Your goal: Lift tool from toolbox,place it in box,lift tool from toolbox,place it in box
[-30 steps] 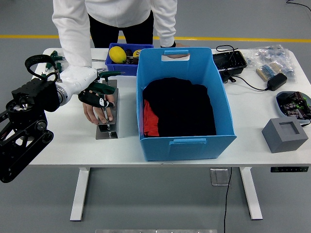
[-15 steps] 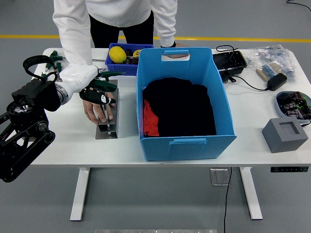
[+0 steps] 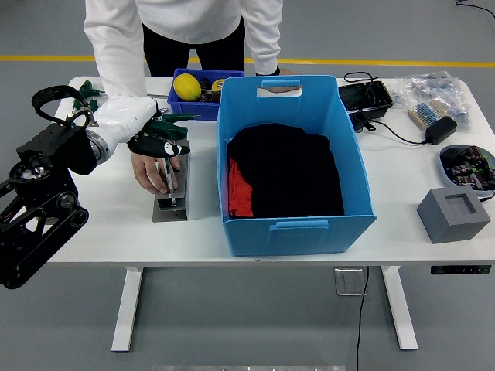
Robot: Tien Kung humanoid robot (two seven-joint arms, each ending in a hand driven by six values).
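My left hand (image 3: 155,141), a white shell with black fingers, is curled around a green-handled tool (image 3: 167,133) over the grey tool holder (image 3: 172,205) at the table's left. The tool's thin metal shaft (image 3: 168,182) hangs down, its tip at the holder's lower part. A person's hand (image 3: 150,171) lies on the holder beneath my hand. Another green handle (image 3: 177,118) sticks out just behind. The large blue box (image 3: 292,224) stands immediately right of the holder, with black and red cloth (image 3: 282,171) inside. My right arm is out of view.
A small dark blue bin (image 3: 179,104) with a yellow object (image 3: 186,86) sits behind the holder. Green-handled tools (image 3: 85,96) lie far left. At the right are a black tray (image 3: 365,101), a power adapter (image 3: 439,129), plastic bags (image 3: 429,91) and a grey block (image 3: 454,214).
My left hand has risen and shifted slightly back, with the tool's shaft still reaching down to the holder. The person's hand stays on the holder.
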